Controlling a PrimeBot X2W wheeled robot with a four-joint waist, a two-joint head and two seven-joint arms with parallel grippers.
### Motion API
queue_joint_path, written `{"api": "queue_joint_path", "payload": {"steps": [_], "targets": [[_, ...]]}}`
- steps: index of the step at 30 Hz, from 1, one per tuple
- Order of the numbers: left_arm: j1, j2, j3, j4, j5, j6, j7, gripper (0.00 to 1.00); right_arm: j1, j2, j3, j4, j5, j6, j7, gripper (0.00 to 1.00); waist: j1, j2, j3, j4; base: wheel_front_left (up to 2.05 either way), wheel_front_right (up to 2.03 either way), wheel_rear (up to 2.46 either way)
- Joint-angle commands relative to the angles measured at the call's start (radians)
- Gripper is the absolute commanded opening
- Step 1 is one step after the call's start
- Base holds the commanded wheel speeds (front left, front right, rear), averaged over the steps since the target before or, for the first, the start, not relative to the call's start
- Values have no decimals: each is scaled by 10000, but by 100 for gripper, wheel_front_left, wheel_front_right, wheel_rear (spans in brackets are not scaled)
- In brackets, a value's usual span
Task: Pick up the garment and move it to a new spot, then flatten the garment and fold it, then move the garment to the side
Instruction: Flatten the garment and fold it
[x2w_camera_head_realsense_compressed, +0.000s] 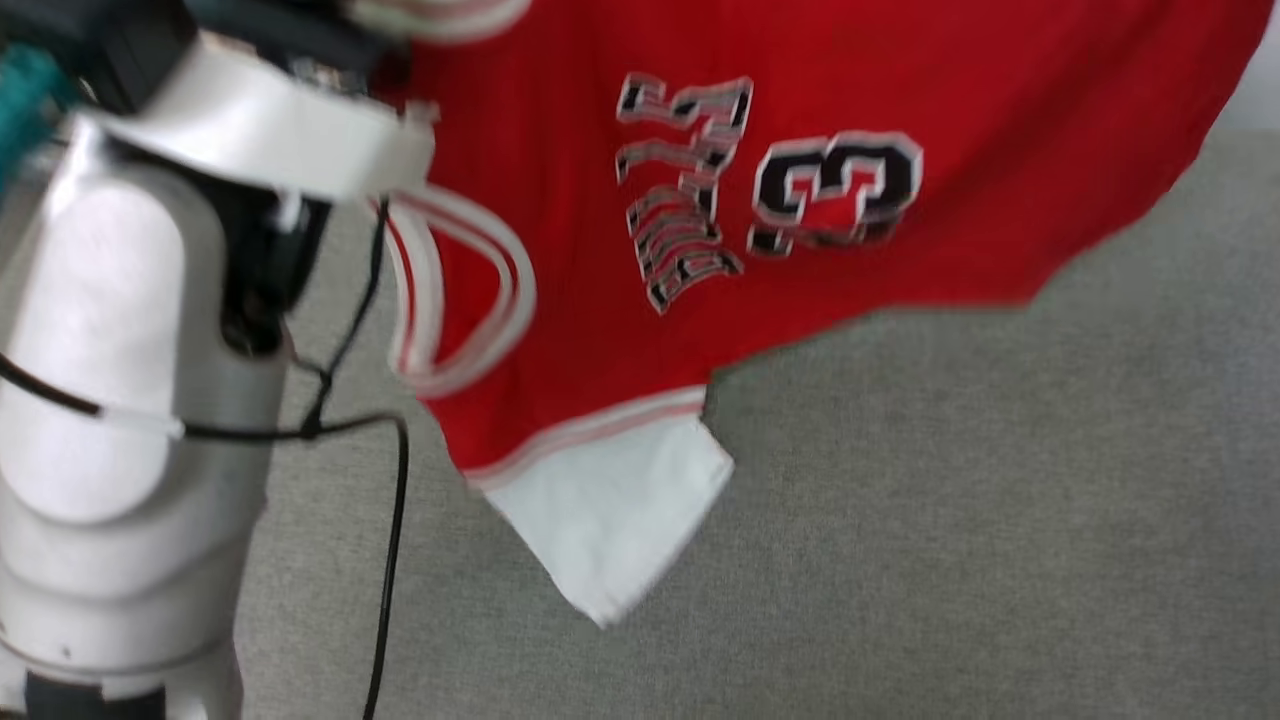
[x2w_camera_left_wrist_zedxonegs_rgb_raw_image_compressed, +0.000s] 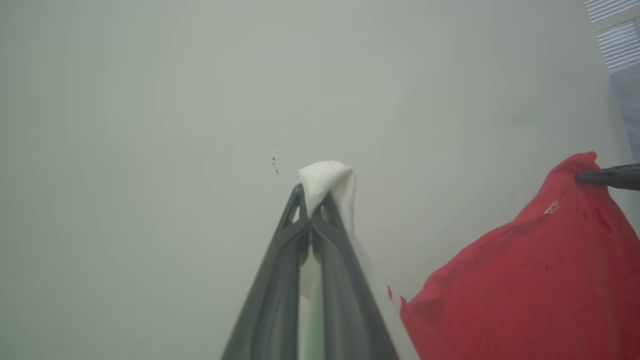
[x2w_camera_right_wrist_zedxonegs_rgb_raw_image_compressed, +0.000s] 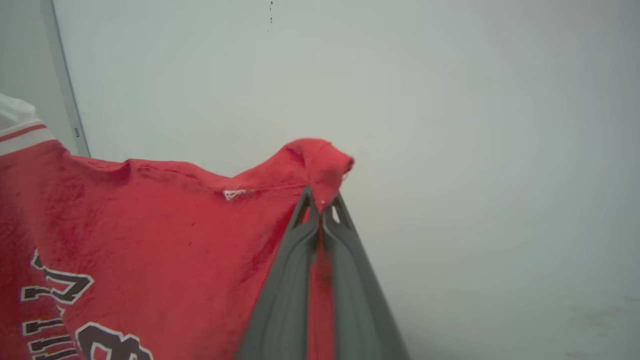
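Pincers both clamped on the garment, which hangs in the air: the carry of step one, as I judge it.

Left pincer (x2w_camera_left_wrist_zedxonegs_rgb_raw_image_compressed: 312, 202) is pressed together on a tuft of the white sleeve (x2w_camera_left_wrist_zedxonegs_rgb_raw_image_compressed: 327, 175); the right pincer (x2w_camera_right_wrist_zedxonegs_rgb_raw_image_compressed: 321, 200) is pressed together on a bunched red edge. Between them the garment (x2w_camera_head_realsense_compressed: 850, 230) hangs spread, its print turned sideways toward the head camera, its striped collar (x2w_camera_head_realsense_compressed: 460, 300) looping beside the pale left forearm (x2w_camera_head_realsense_compressed: 100, 350) and the other sleeve (x2w_camera_head_realsense_compressed: 610, 520) dangling lowest. Under it lies a grey woven surface (x2w_camera_head_realsense_compressed: 1000, 520), which the cloth seems not to touch; behind is a pale wall (x2w_camera_left_wrist_zedxonegs_rgb_raw_image_compressed: 150, 100). The next move probably calls for lowering at the new spot with the grips held apart, so the shirt lands flat.
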Motion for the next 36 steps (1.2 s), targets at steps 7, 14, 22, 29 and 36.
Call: {"api": "queue_joint_path", "payload": {"steps": [7,14,22,29,36], "targets": [[-2940,-139,122,1124,-464,-153,-43,0,-2863,115,-361,410,-736,-11,506,0,0,0,2093,69,0,0,0],[-5892,100,-129,2840,-532,-277,-441,0,-5916,179,-8,1953,-1446,-11,316,0,0,0,3174,116,0,0,0],[-8599,493,-545,4618,-305,-308,-948,0,-8655,621,598,4087,-1800,-11,-745,0,0,0,3639,-66,0,0,0],[-9624,535,-876,5677,-486,-317,-1395,0,-9872,837,1257,5631,-1733,-11,-1577,0,0,0,3801,-91,0,0,0],[-9082,724,-1403,6380,-959,-322,-1632,0,-9726,700,2270,6675,-1241,-11,-2172,0,0,0,4170,-83,0,0,0]]}}
